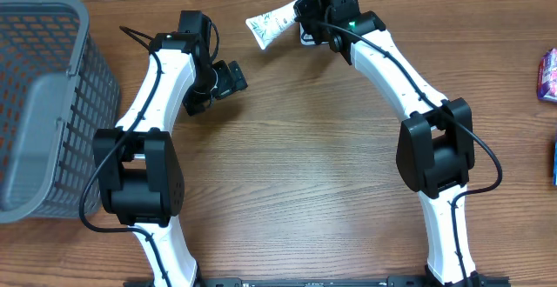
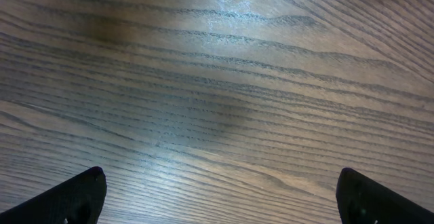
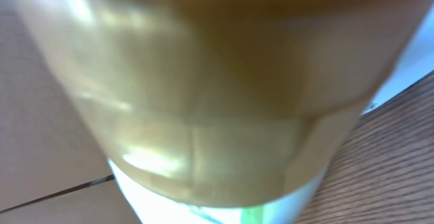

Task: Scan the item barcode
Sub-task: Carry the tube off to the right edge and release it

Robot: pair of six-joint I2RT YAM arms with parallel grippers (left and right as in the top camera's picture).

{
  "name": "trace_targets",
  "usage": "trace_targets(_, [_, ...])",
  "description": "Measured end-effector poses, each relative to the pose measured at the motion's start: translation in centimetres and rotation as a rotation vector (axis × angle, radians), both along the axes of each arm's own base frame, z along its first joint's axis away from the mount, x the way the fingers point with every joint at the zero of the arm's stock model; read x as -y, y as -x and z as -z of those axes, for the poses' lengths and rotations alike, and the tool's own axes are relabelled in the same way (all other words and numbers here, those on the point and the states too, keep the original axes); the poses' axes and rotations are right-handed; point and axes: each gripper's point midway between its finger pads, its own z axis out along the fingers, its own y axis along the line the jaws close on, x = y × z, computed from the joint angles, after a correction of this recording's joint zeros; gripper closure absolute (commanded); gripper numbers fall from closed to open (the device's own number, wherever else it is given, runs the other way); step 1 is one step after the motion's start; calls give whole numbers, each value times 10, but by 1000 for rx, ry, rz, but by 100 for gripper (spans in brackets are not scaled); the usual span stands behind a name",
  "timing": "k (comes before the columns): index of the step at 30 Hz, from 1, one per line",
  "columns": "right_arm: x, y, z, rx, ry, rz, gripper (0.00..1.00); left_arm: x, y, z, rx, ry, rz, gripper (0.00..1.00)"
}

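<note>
The item is a white tube (image 1: pixel 270 26) with green print and a gold cap. It sticks out to the left from my right gripper (image 1: pixel 306 13) at the far middle of the table, and the gripper is shut on it. The right wrist view is filled by the blurred gold cap (image 3: pixel 217 81) with the white tube body (image 3: pixel 224 207) below it; no fingers show there. No barcode shows in any view. My left gripper (image 1: pixel 228 78) hangs open over bare wood to the left of the tube. Its fingers (image 2: pixel 81 193) stand far apart with nothing between them.
A grey plastic basket (image 1: pixel 43 104) stands at the left edge. A purple packet (image 1: pixel 547 74) and a blue item (image 1: pixel 554 161) lie at the right edge. A small white object (image 1: pixel 306 36) shows just below the right gripper. Brown cardboard runs along the far side.
</note>
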Motion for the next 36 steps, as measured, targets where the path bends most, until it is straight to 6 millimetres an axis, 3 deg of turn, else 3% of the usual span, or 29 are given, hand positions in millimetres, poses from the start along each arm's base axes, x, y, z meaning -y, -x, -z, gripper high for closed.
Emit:
trace_targets(7, [12,2,8,-27,35,-26,96,0,0,0,0,0,0,0])
trace_targets(9, [27,4,17,-58,69,-29,95,0,0,0,0,0,0,0])
trace_targets(12, [68,1,25,-100,122,-11,95,0,0,0,0,0,0,0])
trace_targets(13, [86,2,25,-115,142,-3,95,0,0,0,0,0,0,0])
trace_targets(14, [120,1,18,-126,169,23,95,0,0,0,0,0,0,0])
trace_targets(17, [189,9,-9,-142,211,93,95,0,0,0,0,0,0,0])
trace_targets(18, [232,21,-29,-155,232,151,95,0,0,0,0,0,0,0])
trace_targets(19, [245,24,-36,-153,235,172,95,0,0,0,0,0,0,0])
trace_targets(21, [297,43,-58,-170,256,259,95,0,0,0,0,0,0,0])
trace_targets(24, [378,89,-79,-247,281,415,95,0,0,0,0,0,0,0])
trace_targets(25, [411,109,-80,-294,289,482,95,0,0,0,0,0,0,0])
trace_targets(30, [506,185,-49,-515,297,696,94,0,0,0,0,0,0,0])
trace_targets(36, [570,229,-23,-595,328,830,90,0,0,0,0,0,0,0])
